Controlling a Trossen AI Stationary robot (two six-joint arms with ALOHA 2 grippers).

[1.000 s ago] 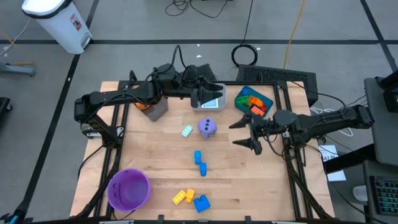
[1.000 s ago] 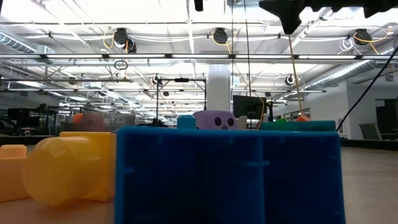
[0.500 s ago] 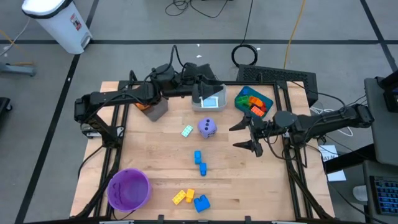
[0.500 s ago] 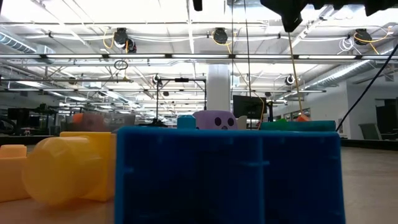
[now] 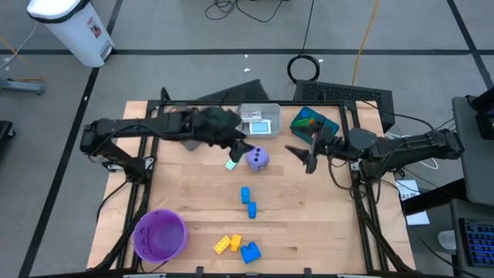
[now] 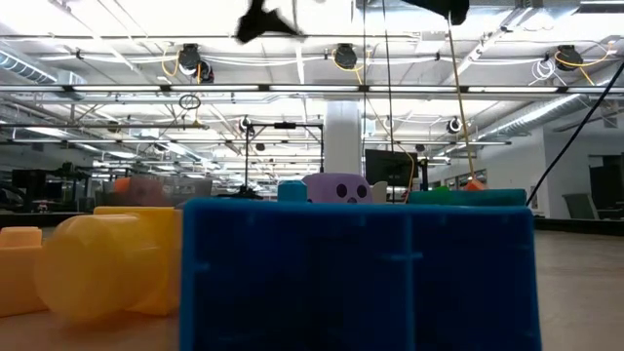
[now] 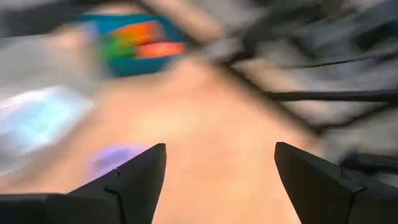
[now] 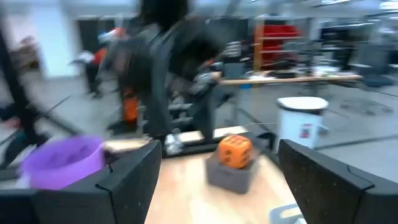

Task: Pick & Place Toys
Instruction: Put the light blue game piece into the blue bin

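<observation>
Left gripper [image 5: 235, 147] spread wide, empty, at nine o'clock of purple die [image 5: 258, 158], right gripper [image 5: 302, 148] spread wide, empty, at three o'clock of it

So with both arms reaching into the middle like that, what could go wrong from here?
1. The left claw hangs open right beside the purple die and the small teal card; coming down it might knock either aside instead of gripping it.
2. The right claw, also open, points toward that same die, so the two arms could bump if both go for it.
</observation>
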